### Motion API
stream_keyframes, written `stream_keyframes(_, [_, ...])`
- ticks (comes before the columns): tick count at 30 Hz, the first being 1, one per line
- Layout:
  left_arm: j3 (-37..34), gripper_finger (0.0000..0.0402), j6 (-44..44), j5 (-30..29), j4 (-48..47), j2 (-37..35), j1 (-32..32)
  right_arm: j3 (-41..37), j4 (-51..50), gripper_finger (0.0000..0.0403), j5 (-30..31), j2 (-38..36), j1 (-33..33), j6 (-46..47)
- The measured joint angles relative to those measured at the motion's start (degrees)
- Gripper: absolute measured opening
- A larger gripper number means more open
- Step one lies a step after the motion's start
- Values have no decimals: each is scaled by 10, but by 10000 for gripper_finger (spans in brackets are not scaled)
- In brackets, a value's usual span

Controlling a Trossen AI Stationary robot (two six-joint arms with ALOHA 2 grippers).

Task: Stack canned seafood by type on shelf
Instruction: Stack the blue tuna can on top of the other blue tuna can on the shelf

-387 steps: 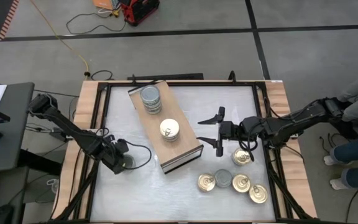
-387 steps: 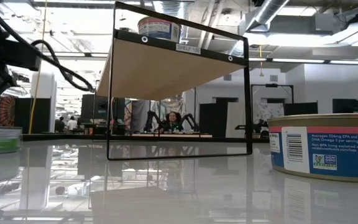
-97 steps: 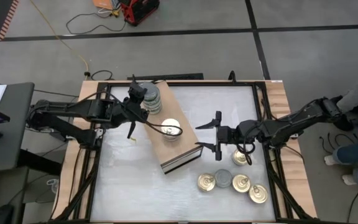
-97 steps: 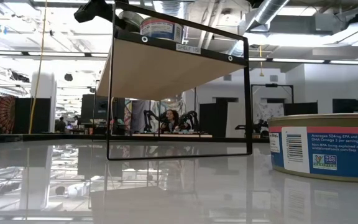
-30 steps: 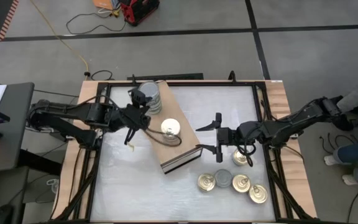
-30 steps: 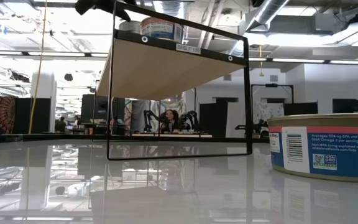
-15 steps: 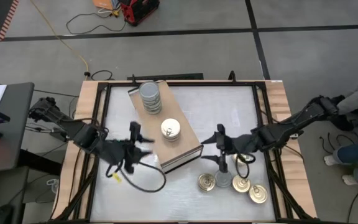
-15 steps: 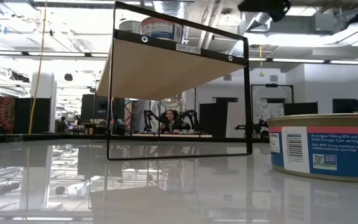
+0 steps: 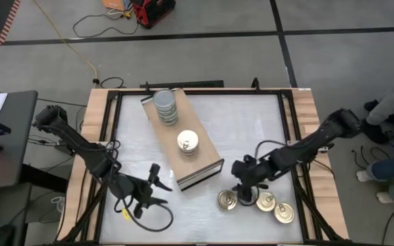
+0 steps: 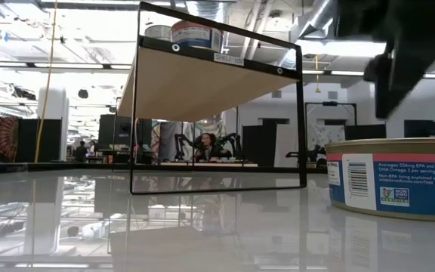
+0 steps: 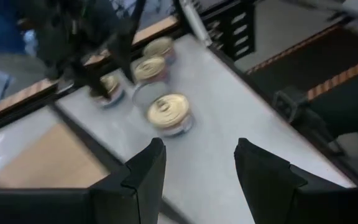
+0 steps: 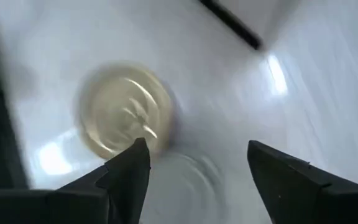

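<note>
Hovering over the cluster of loose tins near the front right of the white tabletop point(image 9: 204, 205), the right gripper point(image 9: 241, 193) has its fingers spread and grasps nothing; its wrist view shows a gold pull-tab tin point(image 12: 124, 118) just beyond the fingertips. The left gripper point(image 9: 157, 190), also spread and empty, hangs high over bare tabletop near the shelf's dark-edged open end. On the shelf point(image 9: 166, 140) sit a stack of silver-topped tins point(image 9: 165, 108) at the far end and one gold-topped tin point(image 9: 187, 142) near the middle.
</note>
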Motion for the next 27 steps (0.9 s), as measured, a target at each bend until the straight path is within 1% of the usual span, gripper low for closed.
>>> stream_keyframes(2, [-29, 181, -2, 5, 44, -1, 0, -1, -45, 291, -29, 13, -11, 14])
stream_keyframes(3, [-41, 181, -5, 4, 60, -2, 0, -1, -46, 291, -40, 18, -18, 14])
stream_keyframes(8, [-84, 181, -30, -14, 86, -2, 4, -1, 19, 291, -102, 53, -52, 3])
stream_keyframes(11, [-95, 181, -45, -23, 93, -2, 2, -1, 23, 289, -141, 80, -65, -4])
stream_keyframes(16, [-97, 181, -42, -24, 93, -2, -21, -1, 41, 274, -147, 116, -63, -10])
stream_keyframes(21, [-100, 181, -15, -46, 101, -1, -49, 11, 44, 238, -149, 145, -52, -23])
stream_keyframes(24, [-128, 181, -13, -52, 150, 0, -50, 21, 30, 205, -136, 156, -48, -40])
stream_keyframes(27, [-163, 181, -10, -51, 210, 0, -50, 23, 9, 162, -130, 156, -57, -48])
